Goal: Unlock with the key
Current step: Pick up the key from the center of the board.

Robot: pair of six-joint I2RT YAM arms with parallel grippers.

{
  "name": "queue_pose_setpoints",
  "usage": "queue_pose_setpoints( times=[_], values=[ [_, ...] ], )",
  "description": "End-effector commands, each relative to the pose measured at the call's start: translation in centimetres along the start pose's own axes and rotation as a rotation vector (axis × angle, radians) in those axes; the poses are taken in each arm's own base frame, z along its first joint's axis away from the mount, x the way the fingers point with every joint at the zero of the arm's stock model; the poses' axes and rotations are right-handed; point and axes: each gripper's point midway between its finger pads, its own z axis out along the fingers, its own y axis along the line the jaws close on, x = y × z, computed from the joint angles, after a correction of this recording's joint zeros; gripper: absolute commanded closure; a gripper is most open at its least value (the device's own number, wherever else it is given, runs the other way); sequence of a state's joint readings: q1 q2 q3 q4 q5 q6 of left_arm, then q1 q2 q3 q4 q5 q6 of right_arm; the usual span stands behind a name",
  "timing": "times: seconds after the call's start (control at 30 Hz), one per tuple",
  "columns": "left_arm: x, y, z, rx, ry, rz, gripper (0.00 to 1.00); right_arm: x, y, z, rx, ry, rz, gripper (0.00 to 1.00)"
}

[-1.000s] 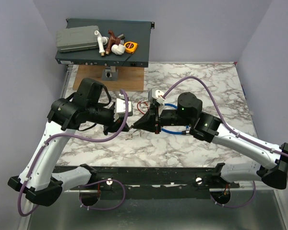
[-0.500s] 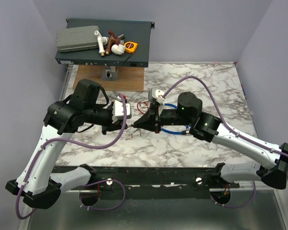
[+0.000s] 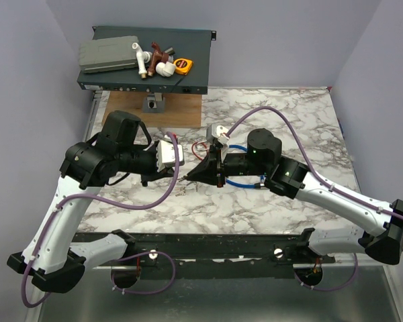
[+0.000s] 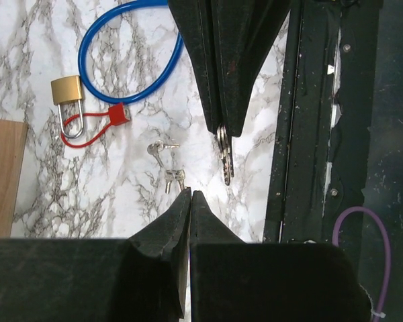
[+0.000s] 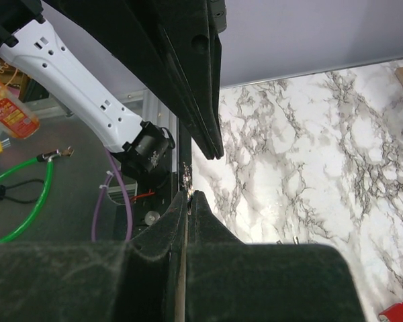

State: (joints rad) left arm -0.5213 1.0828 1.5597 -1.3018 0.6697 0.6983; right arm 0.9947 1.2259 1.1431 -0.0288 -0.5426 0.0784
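My right gripper (image 3: 189, 176) (image 4: 223, 131) (image 5: 189, 194) is shut on a small bunch of silver keys (image 4: 224, 159) (image 5: 186, 176) that hangs from its tips above the marble. My left gripper (image 3: 180, 176) (image 4: 190, 193) is shut and empty, its tips just short of the right gripper's. The brass padlock (image 4: 67, 90) lies flat with a thin red cord (image 4: 87, 139) through its silver shackle. The cord ends in a small red tag (image 4: 119, 113). A blue cable lock (image 4: 131, 64) (image 3: 240, 181) curls beside it.
Two loose pairs of small keys (image 4: 158, 149) (image 4: 174, 178) lie on the marble below the grippers. A wooden board (image 3: 168, 113) and a black box (image 3: 144, 74) carrying fittings stand at the back. The table's dark front rail (image 4: 309, 134) runs close by.
The left arm has drawn back slightly to the left, its tips now just short of the right gripper's. The right arm with the keys has barely moved.
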Motion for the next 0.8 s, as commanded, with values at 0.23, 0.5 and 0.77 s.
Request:
queue_pose_setpoints(
  times=[0.23, 0.5, 0.77],
  values=[
    [-1.6, -1.7, -0.1, 0.059, -0.054, 0.005, 1.00, 0.4, 0.5, 0.4, -0.035, 0.013, 0.020, 0.99],
    [-1.3, -1.7, -0.1, 0.052, -0.033, 0.021, 1.00, 0.5, 0.4, 0.6, -0.039, 0.011, 0.023, 0.99],
    [-2.3, 0.6, -0.9, -0.060, -0.032, 0.094, 1.00, 0.9, 0.7, 0.9, -0.062, 0.024, 0.042, 0.99]
  ],
)
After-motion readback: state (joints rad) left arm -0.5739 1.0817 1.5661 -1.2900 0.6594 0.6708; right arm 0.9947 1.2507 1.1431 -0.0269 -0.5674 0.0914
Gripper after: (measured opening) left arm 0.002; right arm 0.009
